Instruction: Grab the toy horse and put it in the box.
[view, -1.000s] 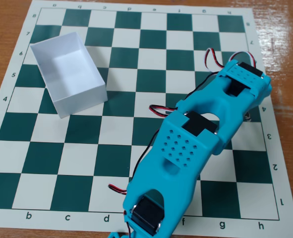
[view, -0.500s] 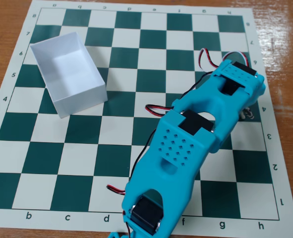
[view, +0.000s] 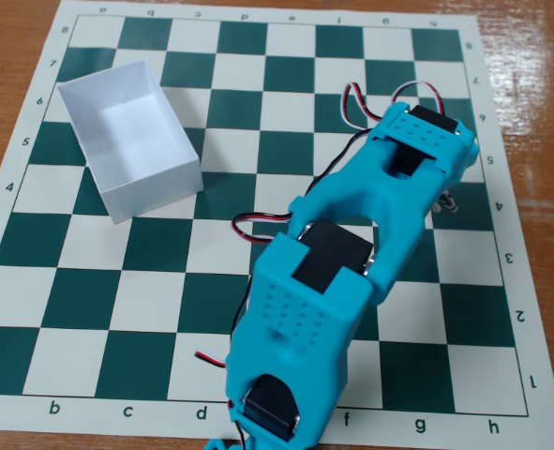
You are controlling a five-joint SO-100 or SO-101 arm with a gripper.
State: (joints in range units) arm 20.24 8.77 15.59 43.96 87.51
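Note:
The white open-topped box (view: 153, 191) stands at the upper left of the chessboard, and nothing shows inside it. My turquoise arm (view: 351, 234) reaches from the bottom edge up to the right side of the board. Its wrist block (view: 423, 141) covers the gripper, so the fingers do not show. A tiny pale grey piece, apparently the toy horse (view: 448, 202), peeks out at the right edge just below the wrist. The fingers most likely hold it. It is about four squares to the right of the box.
The green and white chessboard mat (view: 244, 89) lies on a wooden table (view: 530, 56). Red, black and white wires (view: 361, 98) loop off the arm near the wrist and the elbow.
The arm's wrist has swung left and up by about half a square. The small grey piece under it has shifted the same way. The box has not moved.

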